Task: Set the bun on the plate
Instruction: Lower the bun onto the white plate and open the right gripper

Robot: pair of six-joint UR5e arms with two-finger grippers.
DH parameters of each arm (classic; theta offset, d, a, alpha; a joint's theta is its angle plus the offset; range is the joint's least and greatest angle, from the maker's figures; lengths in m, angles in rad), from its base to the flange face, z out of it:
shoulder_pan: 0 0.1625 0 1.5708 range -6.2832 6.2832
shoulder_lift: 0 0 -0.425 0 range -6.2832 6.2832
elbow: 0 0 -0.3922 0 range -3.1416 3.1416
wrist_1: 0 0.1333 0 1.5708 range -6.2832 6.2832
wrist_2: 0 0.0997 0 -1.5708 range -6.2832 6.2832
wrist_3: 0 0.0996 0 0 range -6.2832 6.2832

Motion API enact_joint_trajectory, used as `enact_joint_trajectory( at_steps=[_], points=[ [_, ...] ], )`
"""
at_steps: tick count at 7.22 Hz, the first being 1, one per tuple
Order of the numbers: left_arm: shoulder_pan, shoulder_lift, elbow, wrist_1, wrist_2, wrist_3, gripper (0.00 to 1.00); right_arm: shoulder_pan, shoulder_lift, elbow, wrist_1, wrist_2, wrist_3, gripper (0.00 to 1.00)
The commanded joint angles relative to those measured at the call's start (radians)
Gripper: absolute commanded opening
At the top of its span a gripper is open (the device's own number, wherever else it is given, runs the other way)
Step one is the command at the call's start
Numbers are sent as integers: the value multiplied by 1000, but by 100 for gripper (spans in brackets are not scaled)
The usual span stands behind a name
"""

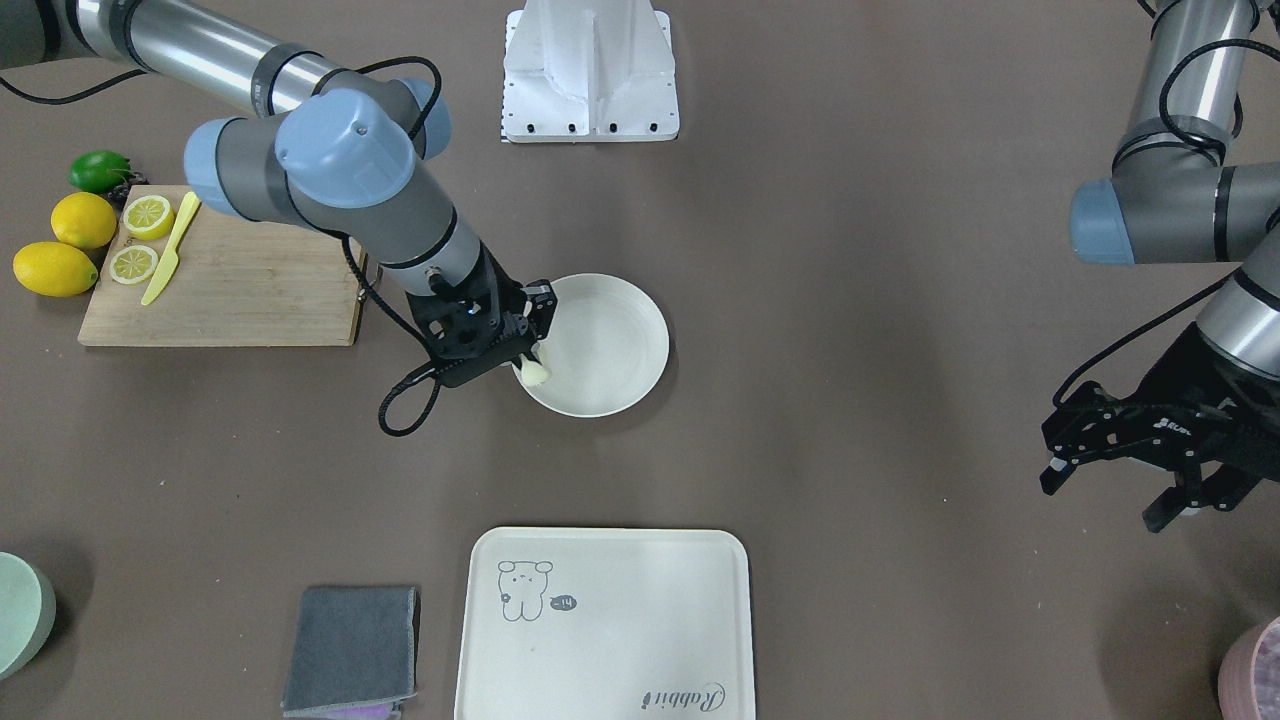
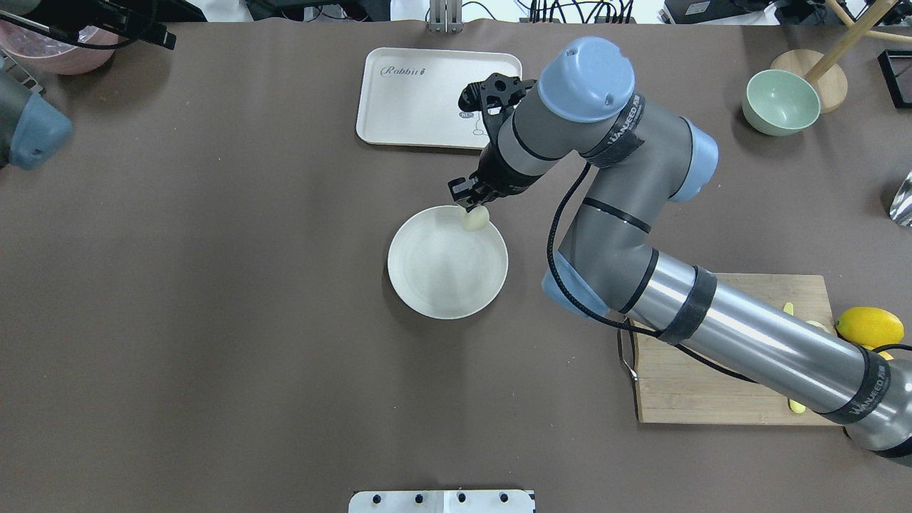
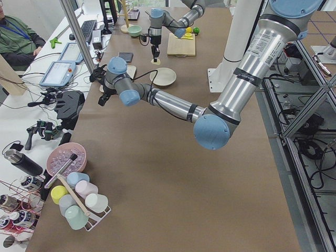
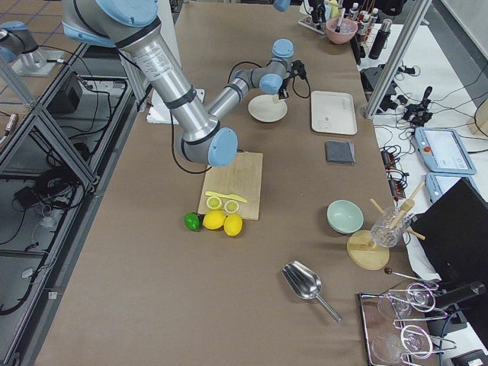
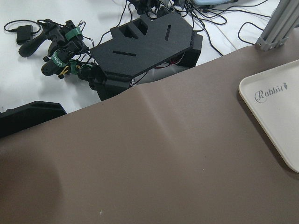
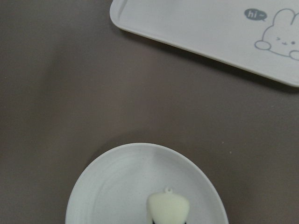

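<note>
The bun (image 1: 535, 373), a small pale cream lump, hangs at the edge of the round off-white plate (image 1: 610, 345) in the middle of the table. My right gripper (image 1: 528, 358) is shut on the bun well above the plate's rim. From overhead, the bun (image 2: 474, 218) sits over the far rim of the plate (image 2: 442, 271), under the right gripper (image 2: 470, 205). The right wrist view has the bun (image 6: 168, 207) low in the frame over the plate (image 6: 98, 186). My left gripper (image 1: 1105, 490) hovers open and holds nothing, far off to the side.
A cream tray (image 1: 600, 620) with a cartoon animal lies beyond the plate. A wooden board (image 1: 240, 290) holds lemon halves and a yellow knife, with whole lemons (image 1: 55, 268) beside it. A grey cloth (image 1: 350, 650) and a green bowl (image 2: 780, 103) are also on the table.
</note>
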Motion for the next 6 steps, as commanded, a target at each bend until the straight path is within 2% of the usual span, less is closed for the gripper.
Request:
enact_joint_trajectory(
  at_steps=[1,2,3,4,5,6],
  points=[
    [0,11,-1,0,1,-11,97,-77,-1,-4,31,-64,7,0],
    [0,14,2,6,3,-14,97,-90,-1,-4,32,-80,7,0],
    [0,15,8,0,4,-38,97,-93,2,-7,31,-85,5,4],
    [0,15,10,7,-2,-37,97,-93,-1,-9,29,-86,1,16],
    [0,15,10,4,1,-39,97,-93,-4,-12,29,-88,-4,72],
    [2,15,10,4,3,-39,97,-93,-1,-12,31,-86,-2,100]
  ],
)
